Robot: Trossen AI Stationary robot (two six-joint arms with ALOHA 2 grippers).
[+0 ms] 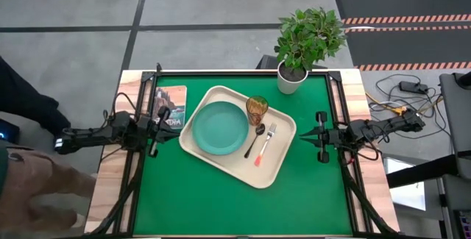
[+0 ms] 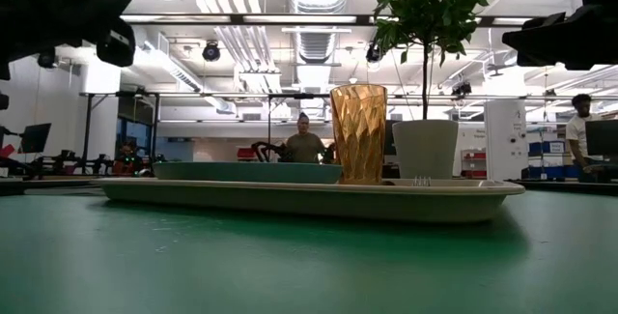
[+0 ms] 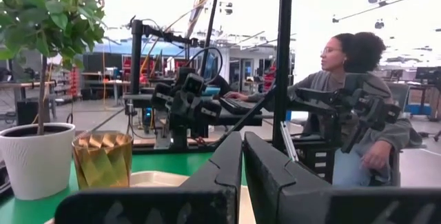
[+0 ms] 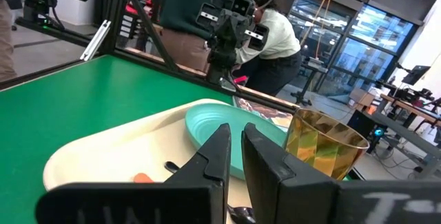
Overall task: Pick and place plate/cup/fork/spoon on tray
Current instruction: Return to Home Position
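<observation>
Green matting [image 1: 221, 209] covers the table. Both pairs of fingers are closed together, holding nothing. The left gripper [image 1: 171, 126] hangs beside a picture book [image 1: 171, 101], the right gripper [image 1: 305, 137] just off the tray [image 1: 280, 167]. The tray holds the plate [image 1: 220, 127], cup [image 1: 257, 107], spoon [image 1: 254, 141] and fork [image 1: 265, 145] (a potted plant [image 1: 291, 79] stands behind).

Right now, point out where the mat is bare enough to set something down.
Widest bare stretch: the green mat on the side of the tray away from the plant pot. Crowded: the book and left gripper flank one tray edge, the right gripper nearly meets the opposite corner.
</observation>
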